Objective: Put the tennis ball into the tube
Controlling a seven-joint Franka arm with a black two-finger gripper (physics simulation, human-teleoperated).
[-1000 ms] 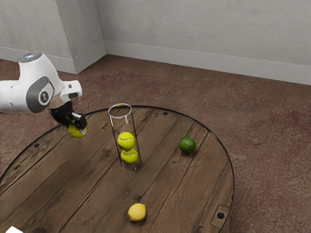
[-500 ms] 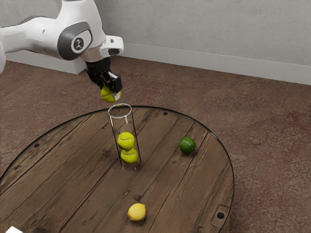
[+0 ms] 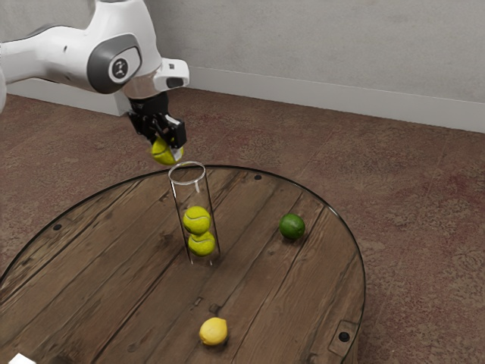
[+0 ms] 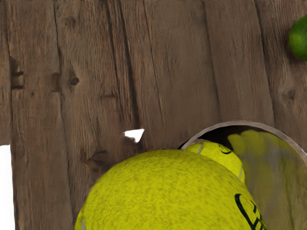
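- the black gripper [image 3: 167,145] had closed its fingers on the tennis ball [image 3: 161,153] and held it in the air.
- the clear tube [image 3: 187,183] stood upright with its mouth upward, below the held ball and just toward the exterior view's right; the ball overlapped only part of the opening in the wrist view, so the next move probably called for centring it there before lowering and release.
- two other balls [image 3: 197,221] lay stacked inside.
- then came the lemon [image 3: 214,331], then the lime [image 3: 292,227].
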